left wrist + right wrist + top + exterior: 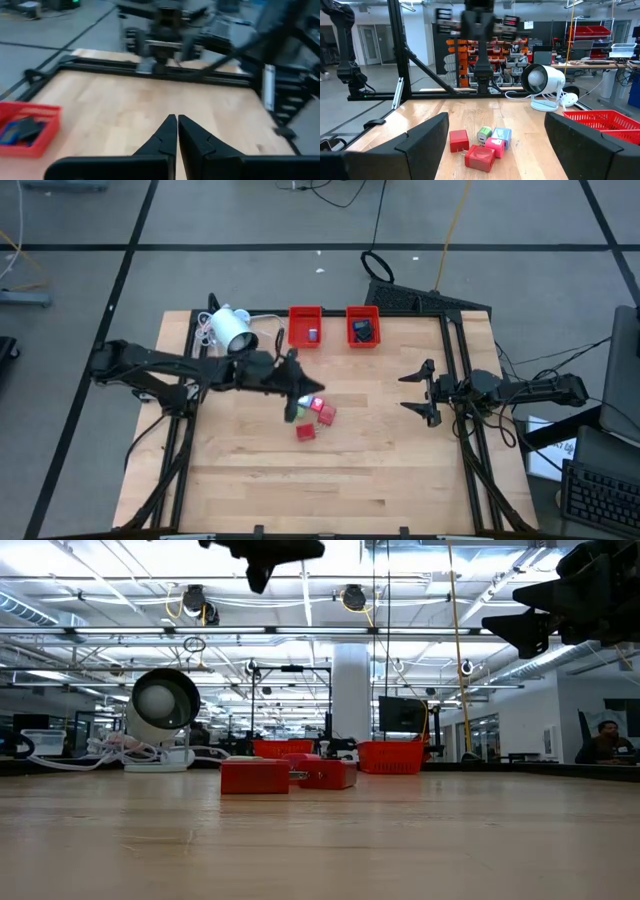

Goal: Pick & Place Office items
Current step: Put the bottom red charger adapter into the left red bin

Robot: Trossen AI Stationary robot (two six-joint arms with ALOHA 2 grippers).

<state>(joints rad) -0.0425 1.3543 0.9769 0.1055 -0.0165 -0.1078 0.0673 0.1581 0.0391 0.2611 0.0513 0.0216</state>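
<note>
Several small blocky office items [482, 145] lie in a loose cluster on the wooden table: red, pink, green-white and pale blue, also seen from above [315, 418]. My left gripper [312, 388] hangs high over that cluster, shut, with nothing between its fingers [177, 122]; it also shows at the top of the low view [265, 555]. My right gripper [412, 392] waits open at the table's right side, facing the cluster [496, 117]. Two red trays [305, 313] [363, 311] stand at the far edge, one holding a pale-blue piece [312, 334], the other a black one [364, 331].
A white cylindrical lamp-like device [232, 328] with a cable stands at the far left, beside the trays. A black frame [455, 360] borders the table. Bare wood [330, 480] stretches toward the near edge.
</note>
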